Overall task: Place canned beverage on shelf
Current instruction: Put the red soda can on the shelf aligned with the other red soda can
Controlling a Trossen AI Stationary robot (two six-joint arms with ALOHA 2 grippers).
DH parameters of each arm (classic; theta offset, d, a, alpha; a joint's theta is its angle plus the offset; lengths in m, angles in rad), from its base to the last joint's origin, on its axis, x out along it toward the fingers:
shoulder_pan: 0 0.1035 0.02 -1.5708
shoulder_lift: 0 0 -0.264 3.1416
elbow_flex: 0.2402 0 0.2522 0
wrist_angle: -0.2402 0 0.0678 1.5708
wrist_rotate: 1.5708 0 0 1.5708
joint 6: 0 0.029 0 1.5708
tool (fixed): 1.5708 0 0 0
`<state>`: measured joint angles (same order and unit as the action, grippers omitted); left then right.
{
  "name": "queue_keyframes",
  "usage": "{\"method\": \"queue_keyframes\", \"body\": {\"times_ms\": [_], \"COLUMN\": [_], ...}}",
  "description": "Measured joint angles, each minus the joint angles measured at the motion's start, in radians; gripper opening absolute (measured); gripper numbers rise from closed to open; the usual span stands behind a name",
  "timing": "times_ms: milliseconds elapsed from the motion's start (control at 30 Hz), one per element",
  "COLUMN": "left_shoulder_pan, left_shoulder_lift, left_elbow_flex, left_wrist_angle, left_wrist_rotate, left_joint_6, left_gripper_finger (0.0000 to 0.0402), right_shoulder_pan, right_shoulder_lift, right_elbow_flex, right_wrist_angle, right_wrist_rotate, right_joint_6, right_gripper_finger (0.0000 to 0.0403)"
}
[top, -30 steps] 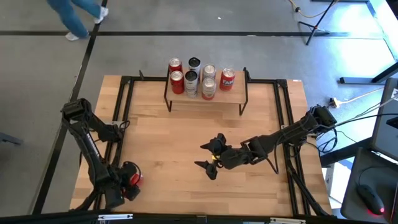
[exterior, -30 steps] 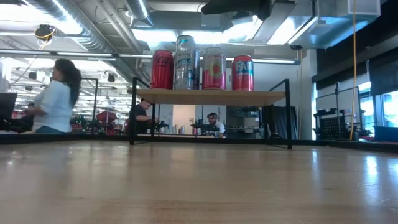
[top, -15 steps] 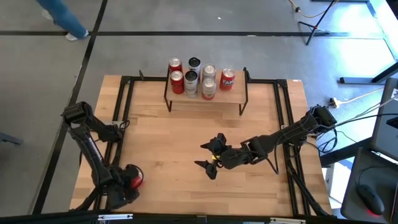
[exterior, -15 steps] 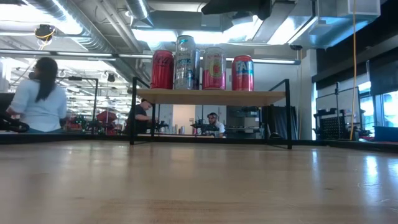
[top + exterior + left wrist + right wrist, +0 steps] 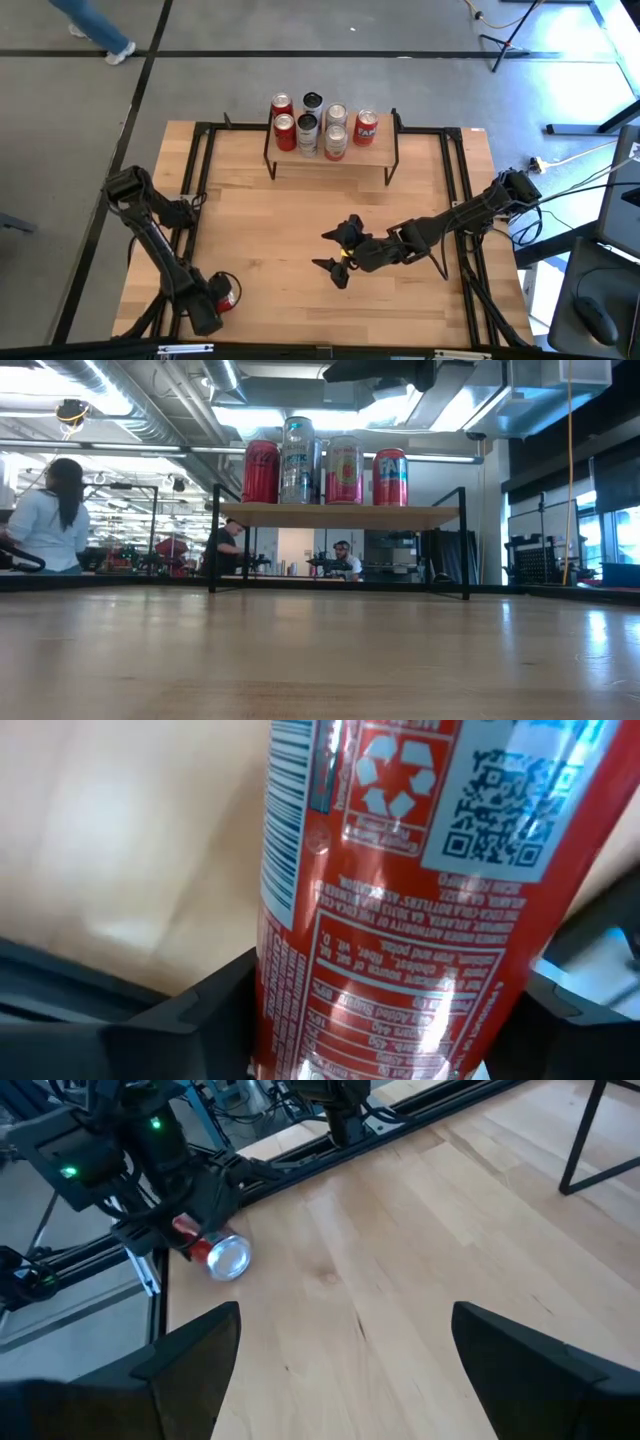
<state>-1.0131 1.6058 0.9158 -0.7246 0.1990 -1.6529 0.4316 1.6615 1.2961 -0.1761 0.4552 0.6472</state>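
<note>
A red can lies on its side in my left gripper at the table's near left corner. It fills the left wrist view and shows in the right wrist view, its silver end facing the table's right. The shelf, a light-wood board on thin black legs, stands at the table's far middle and carries several upright cans. My right gripper is open and empty over the table's middle, well to the right of the red can. My left gripper pinches the red can's round side wall between its two fingers, which lie across the can. The can is level, its silver end toward the table's right. I cannot tell whether it rests on the tabletop or hangs just above it.
Bare wooden tabletop lies between the grippers and the shelf. A black metal frame runs along the table's edges. A person walks on the floor beyond the far left corner; other people show in the room behind.
My left gripper has turned and closed on the red can. The person beyond the table has walked farther left.
</note>
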Motion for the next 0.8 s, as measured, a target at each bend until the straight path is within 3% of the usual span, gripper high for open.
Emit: {"method": "queue_keyframes", "body": {"times_ms": [133, 367, 500, 800], "left_shoulder_pan": [0.035, 0.109, 0.151, 0.25], "left_shoulder_lift": [0.0, -0.002, -0.003, -0.003], "left_elbow_flex": [0.101, 0.342, 0.48, 0.703], "left_wrist_angle": [-0.07, -0.435, -0.56, -0.63], "left_wrist_rotate": [-0.017, -0.126, -0.21, -0.386], "left_joint_6": [0.149, 0.392, 0.516, 0.717], "left_gripper_finger": [0.0269, 0.0269, 0.0269, 0.0269], "right_shoulder_pan": [0.0, 0.0, 0.001, 0.001], "right_shoulder_lift": [0.0, 0.009, 0.032, 0.116], "right_elbow_flex": [0.0, 0.0, 0.002, 0.001], "right_wrist_angle": [0.045, 0.221, 0.323, 0.54], "right_wrist_rotate": [-0.003, -0.065, -0.115, -0.152], "right_joint_6": [0.002, -0.056, -0.077, -0.077], "right_gripper_finger": [0.0351, 0.0351, 0.0351, 0.0351]}}
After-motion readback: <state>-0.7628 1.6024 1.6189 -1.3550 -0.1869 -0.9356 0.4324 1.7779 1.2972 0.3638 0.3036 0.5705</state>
